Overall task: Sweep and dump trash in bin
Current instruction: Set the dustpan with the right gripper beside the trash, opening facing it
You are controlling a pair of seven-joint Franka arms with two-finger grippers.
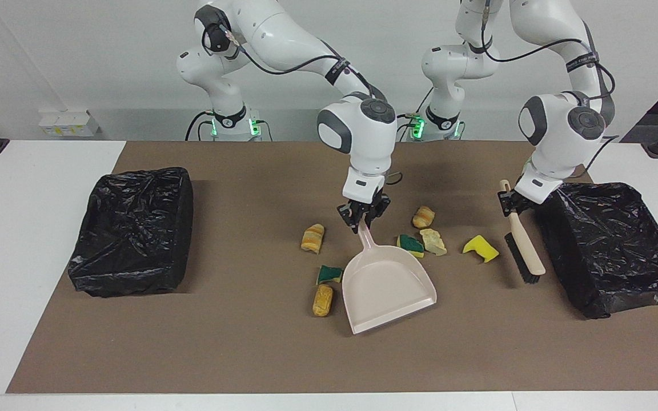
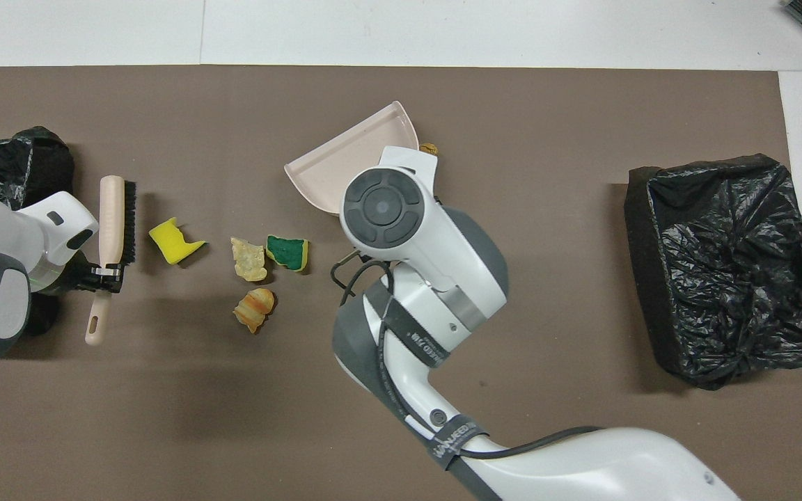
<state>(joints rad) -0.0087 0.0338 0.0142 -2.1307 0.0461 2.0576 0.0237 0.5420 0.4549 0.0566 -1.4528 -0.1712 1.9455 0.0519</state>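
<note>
In the facing view, a black-lined bin (image 1: 132, 228) sits at nine o'clock. A striped roll (image 1: 312, 238), a green sponge bit (image 1: 329, 274) and a tan roll (image 1: 323, 300) lie just beside the beige dustpan (image 1: 387, 288), whose handle the right pincer (image 1: 362, 220) clamps. Another green sponge bit (image 1: 410, 243), a pale chunk (image 1: 433, 241), a roll (image 1: 423, 217) and a yellow sponge bit (image 1: 480, 248) crowd between dustpan and brush (image 1: 522, 245), gripped by the left pincer (image 1: 510, 203). The second bin (image 1: 614, 245) is at three o'clock.
</note>
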